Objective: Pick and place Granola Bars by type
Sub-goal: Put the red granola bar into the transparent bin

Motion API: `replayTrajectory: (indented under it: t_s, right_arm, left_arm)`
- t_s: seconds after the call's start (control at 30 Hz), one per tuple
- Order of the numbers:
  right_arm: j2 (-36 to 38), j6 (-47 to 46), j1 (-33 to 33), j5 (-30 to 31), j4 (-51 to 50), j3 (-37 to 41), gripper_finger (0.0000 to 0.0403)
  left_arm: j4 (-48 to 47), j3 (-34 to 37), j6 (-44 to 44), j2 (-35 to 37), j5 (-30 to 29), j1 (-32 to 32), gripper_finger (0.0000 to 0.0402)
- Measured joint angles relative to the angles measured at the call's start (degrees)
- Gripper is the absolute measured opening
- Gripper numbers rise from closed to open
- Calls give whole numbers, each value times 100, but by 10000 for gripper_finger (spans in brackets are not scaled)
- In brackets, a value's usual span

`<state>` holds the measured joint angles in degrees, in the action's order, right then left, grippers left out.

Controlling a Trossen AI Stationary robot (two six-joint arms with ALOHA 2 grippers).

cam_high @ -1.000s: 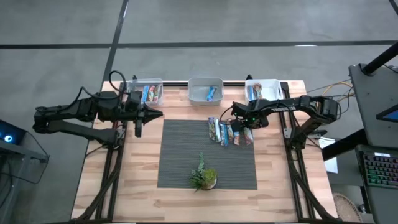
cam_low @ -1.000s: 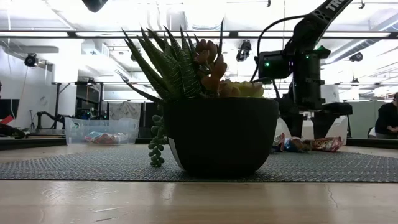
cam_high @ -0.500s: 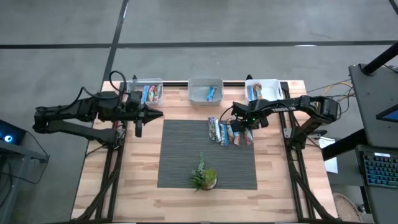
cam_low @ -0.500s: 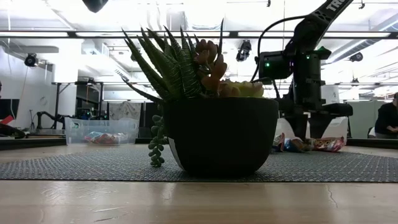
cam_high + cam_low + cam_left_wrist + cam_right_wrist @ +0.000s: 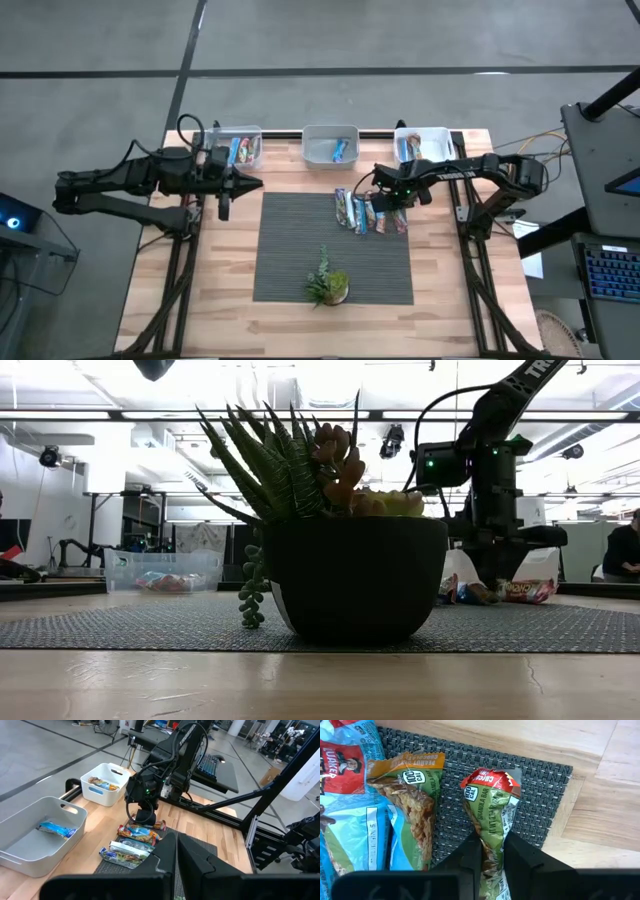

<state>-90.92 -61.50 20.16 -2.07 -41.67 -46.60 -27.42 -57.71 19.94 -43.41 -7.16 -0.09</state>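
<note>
Several Granola Bars (image 5: pixel 365 212) lie side by side on the dark woven mat (image 5: pixel 300 250), at its far right. My right gripper (image 5: pixel 492 847) stands over the right end of that row, fingers down, shut on a green bar with a red end (image 5: pixel 492 805). Beside it lies a green bar with an orange end (image 5: pixel 410 795), then blue and red ones (image 5: pixel 345 780). My left gripper (image 5: pixel 225 187) hovers shut above the table's left side, near the left bin (image 5: pixel 237 150), touching nothing. My right gripper pinches the green bar's two long sides (image 5: pixel 492 832) between its two fingers (image 5: pixel 470 855), which lie across the bar. The fingers come from above, pointing down. The wrapper is squeezed narrow between them. The bar lies flat on the mat near its right edge, red end away from the fingers.
Three bins stand along the far edge: the left one with several bars, the middle one (image 5: pixel 332 147) with a blue bar, the right one (image 5: pixel 420 145) with bars. A potted green plant (image 5: pixel 328 283) stands on the mat's near part. Bare wood borders the mat.
My right gripper has shut on the green bar with the red end; in the low view the gap between its fingertips has closed. It has stayed over the right end of the row. The bar stays on the mat.
</note>
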Motion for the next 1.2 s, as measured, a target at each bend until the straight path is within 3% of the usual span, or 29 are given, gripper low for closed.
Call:
replayTrajectory:
  t_s: [0.3, 0.83, 1.2]
  right_arm:
    - [214, 50, -13, -283, -30, -98, 52]
    - [1388, 334, -42, -221, 54, -811, 51]
    - [1136, 1190, -80, -185, 453, -2031, 48]
  left_arm:
    - [0, 0, 0, 2, 0, 1, 0]
    - [66, 0, -28, 2, 0, -1, 0]
    - [109, 0, -35, 2, -44, 1, 0]
